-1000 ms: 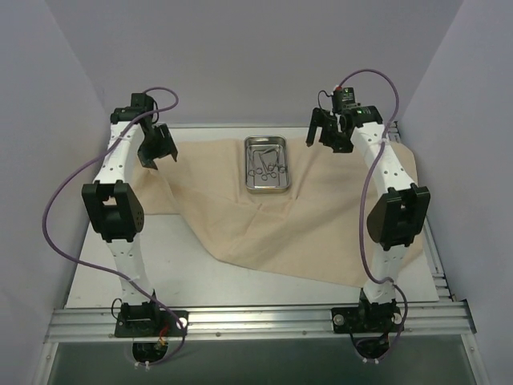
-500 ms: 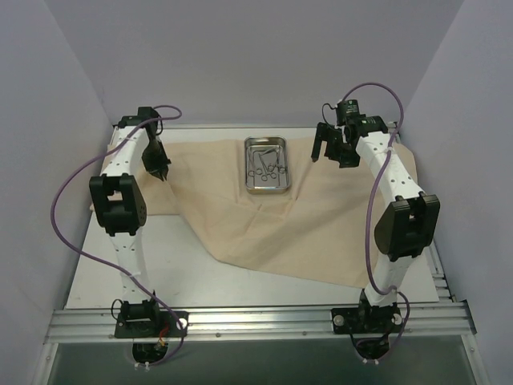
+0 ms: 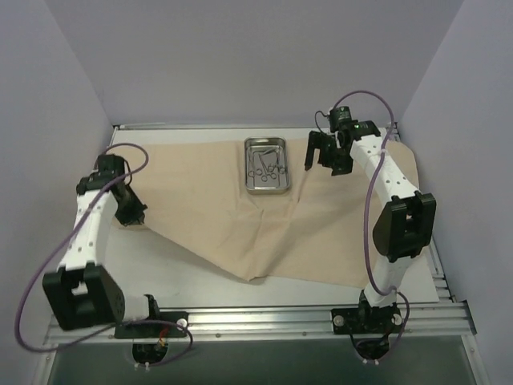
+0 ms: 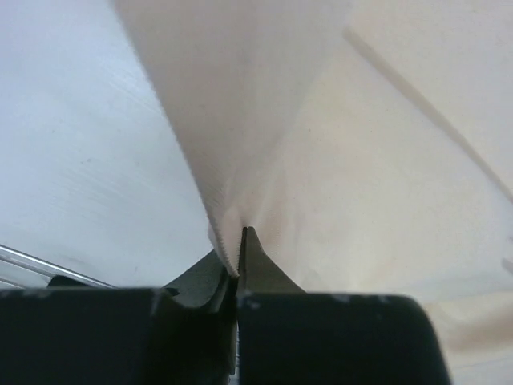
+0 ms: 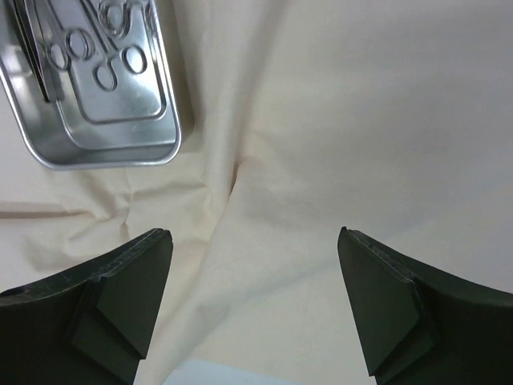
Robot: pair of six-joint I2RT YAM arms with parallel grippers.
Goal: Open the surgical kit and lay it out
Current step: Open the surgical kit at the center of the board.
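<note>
The surgical kit's beige cloth wrap (image 3: 321, 216) lies spread over the table. The steel tray (image 3: 267, 189) stands on it at the back middle, with the ring-handled forceps (image 3: 268, 164) inside. At the cloth's left edge, my left gripper (image 3: 136, 216) is shut on a fold of cloth. In the left wrist view the cloth (image 4: 240, 120) rises as a ridge out of the pinched left gripper (image 4: 240, 241). My right gripper (image 3: 325, 152) hangs open above the cloth, just right of the tray. In the right wrist view the right gripper (image 5: 255, 234) is empty over cloth (image 5: 361, 120), with the tray (image 5: 120, 120) and forceps (image 5: 80, 48) at upper left.
Bare white table (image 3: 160, 265) shows at the near left, below the cloth's slanted front edge. An aluminium rail (image 3: 256, 321) carrying both arm bases runs along the near edge. Grey walls enclose the left, back and right sides. The cloth reaches the table's right edge.
My left gripper closed on the cloth's left edge, and the arm swung down and toward the near left, dragging the cloth's front edge with it. The right gripper barely moved.
</note>
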